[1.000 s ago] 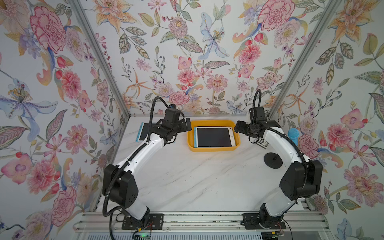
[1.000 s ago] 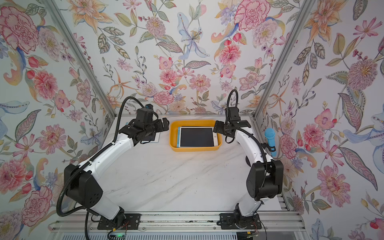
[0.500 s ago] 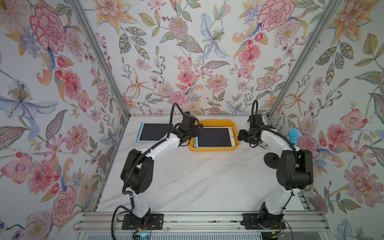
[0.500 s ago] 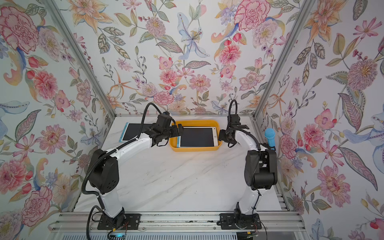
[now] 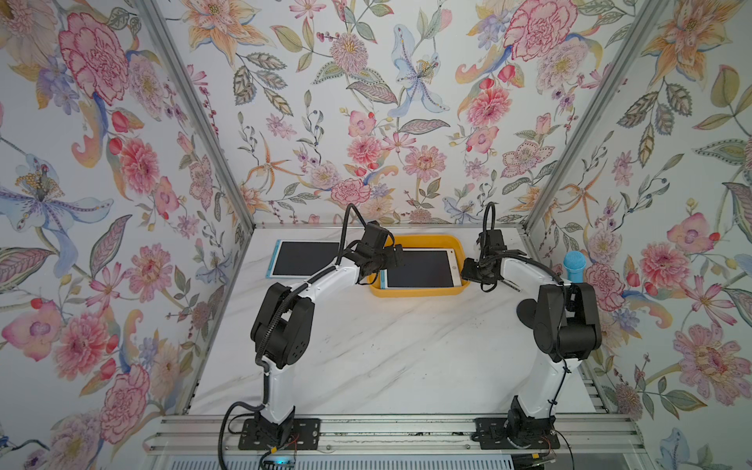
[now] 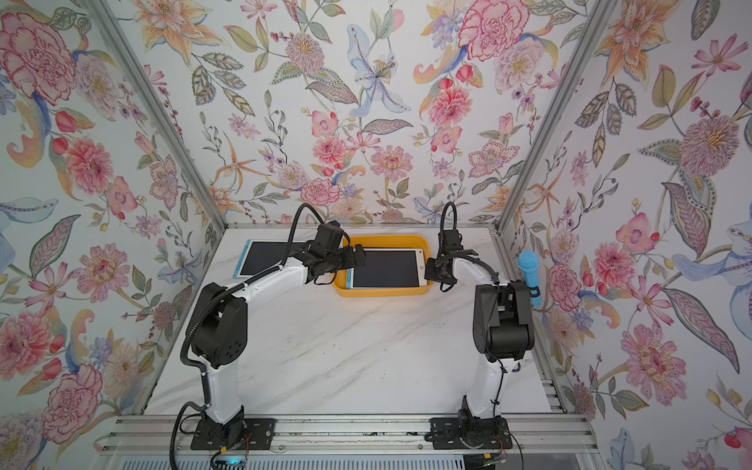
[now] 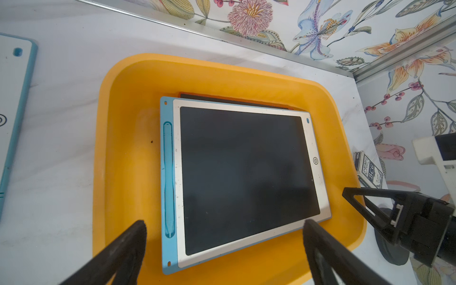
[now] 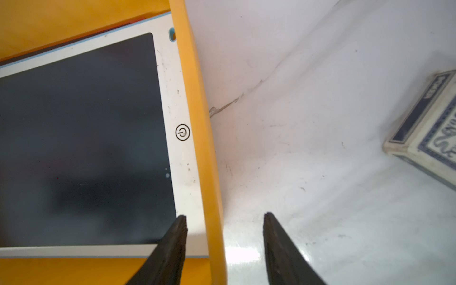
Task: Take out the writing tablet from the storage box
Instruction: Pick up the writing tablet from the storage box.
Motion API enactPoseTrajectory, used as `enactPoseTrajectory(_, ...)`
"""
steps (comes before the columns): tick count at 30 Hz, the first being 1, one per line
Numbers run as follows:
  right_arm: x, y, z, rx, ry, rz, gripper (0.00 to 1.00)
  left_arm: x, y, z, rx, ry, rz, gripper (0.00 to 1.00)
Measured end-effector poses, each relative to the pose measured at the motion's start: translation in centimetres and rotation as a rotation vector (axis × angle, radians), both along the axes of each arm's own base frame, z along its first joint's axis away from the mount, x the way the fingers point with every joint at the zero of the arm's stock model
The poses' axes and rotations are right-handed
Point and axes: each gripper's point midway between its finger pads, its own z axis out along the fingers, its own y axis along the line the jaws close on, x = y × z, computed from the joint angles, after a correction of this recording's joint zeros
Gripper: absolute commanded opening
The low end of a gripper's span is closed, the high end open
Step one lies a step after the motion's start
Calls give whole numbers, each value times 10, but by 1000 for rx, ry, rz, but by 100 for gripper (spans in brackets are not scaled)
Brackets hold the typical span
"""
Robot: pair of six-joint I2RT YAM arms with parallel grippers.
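While left pincer (image 7: 224,223) gapes over writing tablet (image 7: 246,177), right pincer (image 8: 224,216) half-open astride storage box (image 8: 203,128) rim.

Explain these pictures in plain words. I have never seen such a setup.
This is a robot with two arms, the left arm and the right arm, bolted to the front of a table. Two pictures look down from overhead; the other two come from a camera on each wrist. On the table: a yellow box holding a writing tablet, a second tablet beside it, a card pack; a blue microphone stands by the right wall. Nothing is held: the left jaws stand wide open over the tablet, the right jaws straddle the box's side wall, not yet closed.
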Motion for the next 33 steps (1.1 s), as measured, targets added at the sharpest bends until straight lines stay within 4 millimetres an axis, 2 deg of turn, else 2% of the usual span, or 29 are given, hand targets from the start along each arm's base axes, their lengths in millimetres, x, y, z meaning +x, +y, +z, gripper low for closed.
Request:
enactPoseTrajectory(5, 12, 0, -3, -24, -13, 26, 38, -2, -2, -10, -1, 28, -6, 100)
enactPoseTrajectory(12, 24, 0, 8, -38, -56, 47, 30, -2, -2, -31, 21, 67, -4, 100)
enactPoseTrajectory(23, 24, 0, 1, -46, -45, 56, 20, 20, -12, -53, 78, 95, -10, 100)
enactPoseTrajectory(27, 25, 2, 2, -38, -51, 61, 14, 21, -9, -63, 114, 115, -7, 100)
enactPoseTrajectory(33, 25, 6, 2, -36, -52, 84, 5, 21, -5, -68, 165, 118, -18, 100)
